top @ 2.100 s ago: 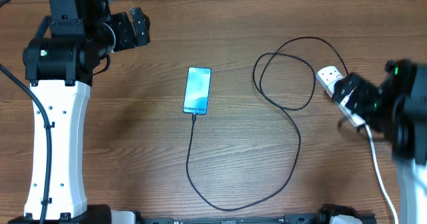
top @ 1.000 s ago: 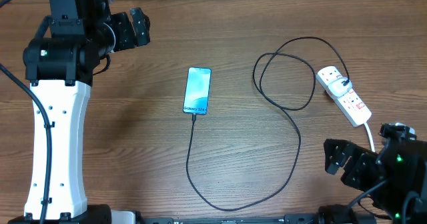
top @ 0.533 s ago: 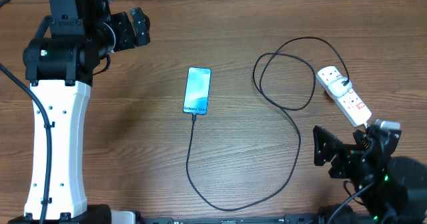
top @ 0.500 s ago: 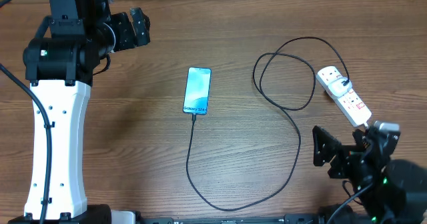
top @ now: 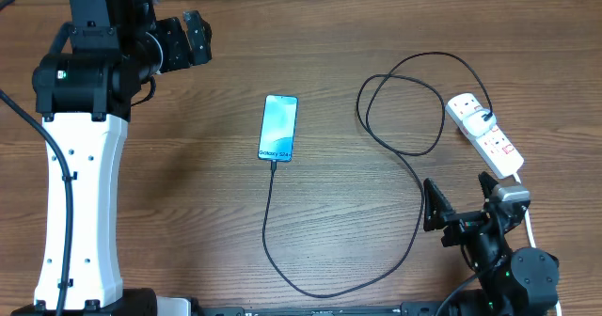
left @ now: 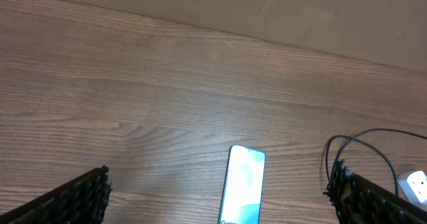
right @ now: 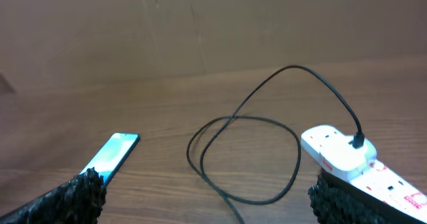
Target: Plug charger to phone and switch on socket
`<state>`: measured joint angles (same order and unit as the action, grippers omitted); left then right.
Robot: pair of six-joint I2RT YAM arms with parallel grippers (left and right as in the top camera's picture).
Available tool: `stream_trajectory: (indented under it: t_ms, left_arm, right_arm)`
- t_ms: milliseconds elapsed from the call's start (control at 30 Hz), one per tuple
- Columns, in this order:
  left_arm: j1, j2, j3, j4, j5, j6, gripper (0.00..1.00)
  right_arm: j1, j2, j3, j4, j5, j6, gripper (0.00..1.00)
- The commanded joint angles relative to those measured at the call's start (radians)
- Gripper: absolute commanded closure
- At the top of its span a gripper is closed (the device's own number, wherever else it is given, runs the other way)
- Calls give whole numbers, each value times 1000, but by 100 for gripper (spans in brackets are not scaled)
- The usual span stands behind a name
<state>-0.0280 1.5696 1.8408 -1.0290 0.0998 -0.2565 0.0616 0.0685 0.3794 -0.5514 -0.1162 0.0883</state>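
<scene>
The phone point(top: 278, 128) lies flat mid-table with its blue screen up. The charger cable point(top: 418, 196) runs from the phone's near end point(top: 274, 165), loops along the front, coils at the right and ends in a black plug in the socket point(top: 489, 139), a white power strip at the right. My right gripper point(top: 461, 203) is open and empty, well above the table at the front right, just in front of the strip. My left gripper point(top: 188, 39) is open and empty at the far left, well away from the phone. The right wrist view shows the phone point(right: 111, 157), cable point(right: 243, 121) and socket point(right: 337, 155).
The socket's thick white cord point(top: 529, 224) runs to the front right edge beside my right arm. The left wrist view shows the phone point(left: 243, 184) between its open fingers, and the cable loop point(left: 363, 139) and a corner of the socket point(left: 415, 183) at the right. A brown board backs the table.
My right arm has drawn back from the socket to the front right edge, then shifted left. The left arm, phone, cable and socket have not moved.
</scene>
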Motion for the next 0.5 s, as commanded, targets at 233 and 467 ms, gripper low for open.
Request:
stream_trajectory:
  t_ms: [233,467]
  left_arm:
    - [-1,8,0,0,-6,-10,0]
    - [0,8,0,1,-6,-10,0]
  right_arm:
    - [6,-48,-239,372,-45,-124,0]
    - [6,-66,-372,613,-38,-125,0]
